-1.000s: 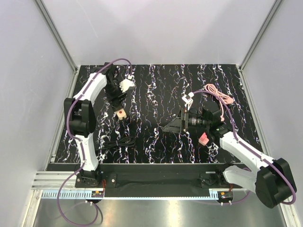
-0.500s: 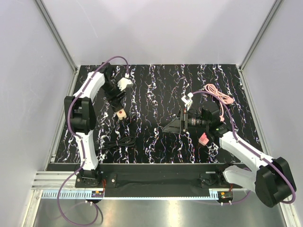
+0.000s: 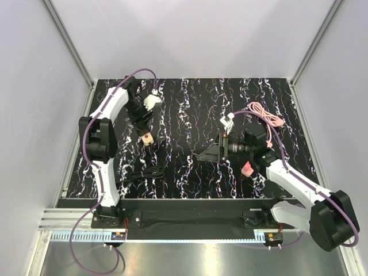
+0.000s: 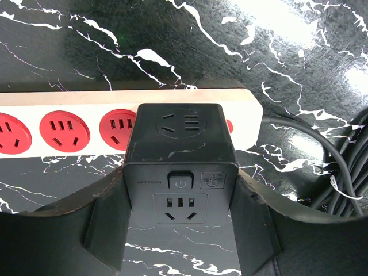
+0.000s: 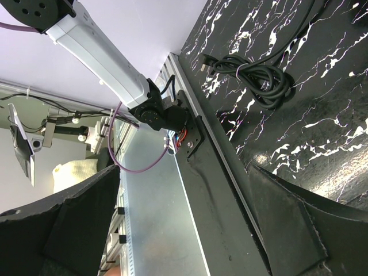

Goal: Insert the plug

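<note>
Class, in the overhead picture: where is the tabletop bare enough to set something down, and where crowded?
Bare: the far middle, between the power strip and the pink cable; the near middle, between the coiled black cord and the right gripper. Crowded: the left, where the left gripper holds the adapter at the strip; the right, around the right arm.

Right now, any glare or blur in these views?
Left wrist: glare whitens the table top right, adapter sharp. Right wrist: the near fingers dark and soft, cable crisp. Top: even light, no blur.
</note>
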Robot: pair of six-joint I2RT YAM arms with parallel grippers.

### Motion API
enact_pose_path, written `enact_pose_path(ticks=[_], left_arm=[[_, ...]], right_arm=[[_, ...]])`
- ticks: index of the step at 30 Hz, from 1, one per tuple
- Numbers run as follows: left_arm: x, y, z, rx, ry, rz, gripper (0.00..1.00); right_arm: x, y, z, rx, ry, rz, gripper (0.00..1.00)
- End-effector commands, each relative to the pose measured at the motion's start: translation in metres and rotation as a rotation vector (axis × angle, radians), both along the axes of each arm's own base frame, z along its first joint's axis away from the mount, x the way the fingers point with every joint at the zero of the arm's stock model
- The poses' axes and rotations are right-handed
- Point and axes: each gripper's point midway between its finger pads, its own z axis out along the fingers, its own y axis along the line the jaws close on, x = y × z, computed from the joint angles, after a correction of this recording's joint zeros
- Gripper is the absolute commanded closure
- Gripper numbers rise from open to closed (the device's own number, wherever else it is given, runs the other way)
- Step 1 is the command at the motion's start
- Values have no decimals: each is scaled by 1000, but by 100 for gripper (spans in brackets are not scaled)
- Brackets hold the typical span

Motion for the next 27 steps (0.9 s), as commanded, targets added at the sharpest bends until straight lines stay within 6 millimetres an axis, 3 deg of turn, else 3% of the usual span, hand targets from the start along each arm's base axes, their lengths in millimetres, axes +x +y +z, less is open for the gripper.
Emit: enact_pose_path(ticks=[1, 6, 11, 17, 25, 27], left_arm=[[-7, 3, -39, 47, 78, -3, 100], [-17, 6, -63, 72, 110, 6, 100], [-18, 4, -73, 71, 111, 14, 100], [-37, 5, -89, 76, 143, 25, 100], [-41, 12, -84, 102, 121, 36, 100], [-39, 9, -79, 86, 104, 40, 84]], right_arm=[[4, 3, 10, 15, -60, 4, 0], [2, 3, 11, 17, -61, 8, 0], [2, 2, 8, 10, -56, 4, 0], [3, 2, 8, 9, -64, 0, 0], [4, 2, 9, 12, -59, -4, 0], [4, 2, 10, 12, -58, -7, 0]])
